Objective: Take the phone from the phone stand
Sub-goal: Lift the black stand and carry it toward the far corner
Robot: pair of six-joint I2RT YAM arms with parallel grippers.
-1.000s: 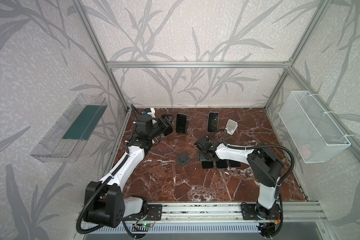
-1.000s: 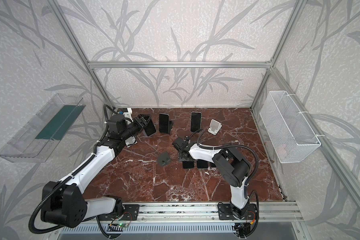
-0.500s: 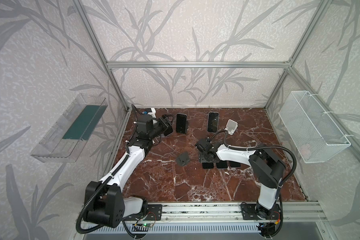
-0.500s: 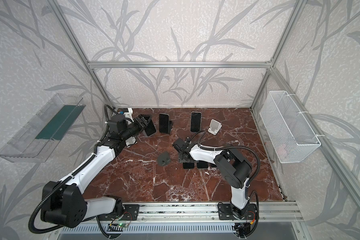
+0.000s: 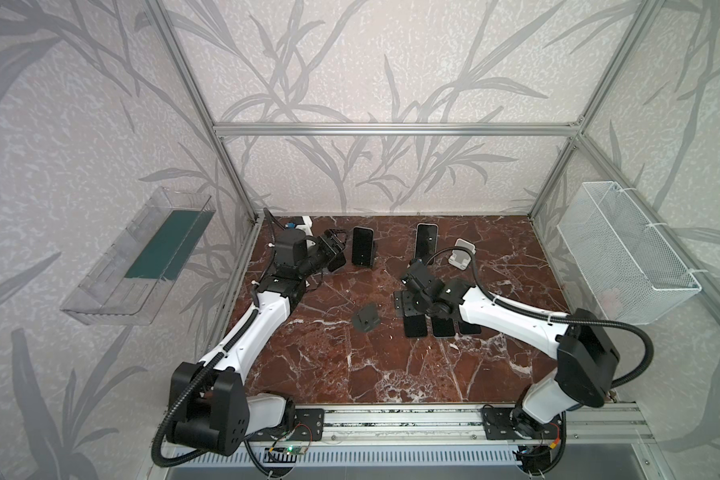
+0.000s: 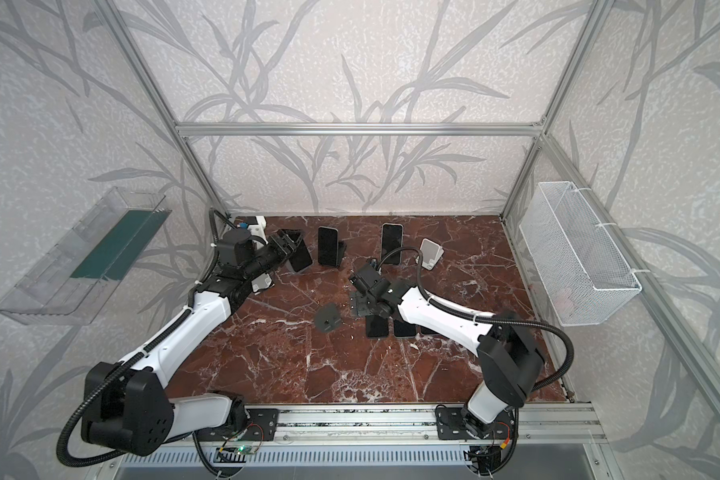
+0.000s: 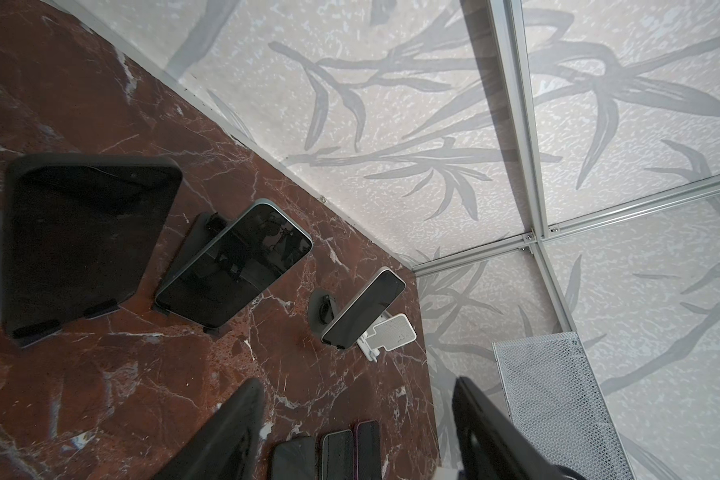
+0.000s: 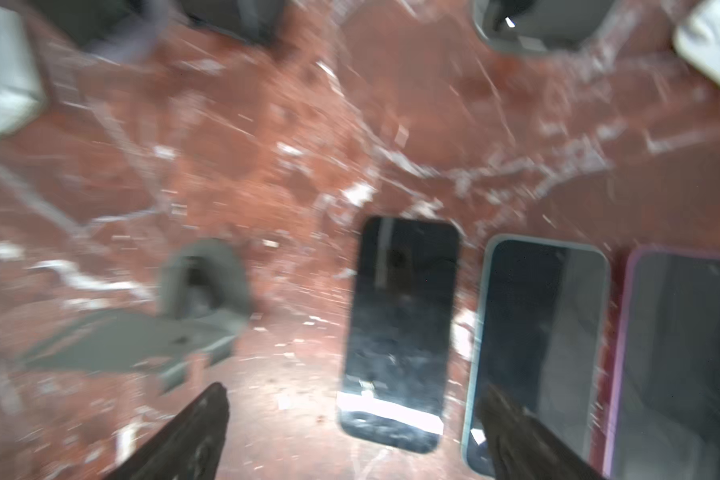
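Marble table (image 8: 267,145) now carries the released phone (image 8: 400,332), flat in a row of 3 beside the empty grey stand (image 8: 202,286). My right gripper (image 8: 354,390) just opened and is empty. My left gripper (image 7: 357,384) hovers open and empty near a propped phone (image 7: 80,245). I count 3 more to pull.

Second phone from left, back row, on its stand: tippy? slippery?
The phone leans on two small lips of its stand, so a sideways push may tip it. Its glossy screen shows reflections: probably slippery; grip the edges. Flat slab: likely stiff.
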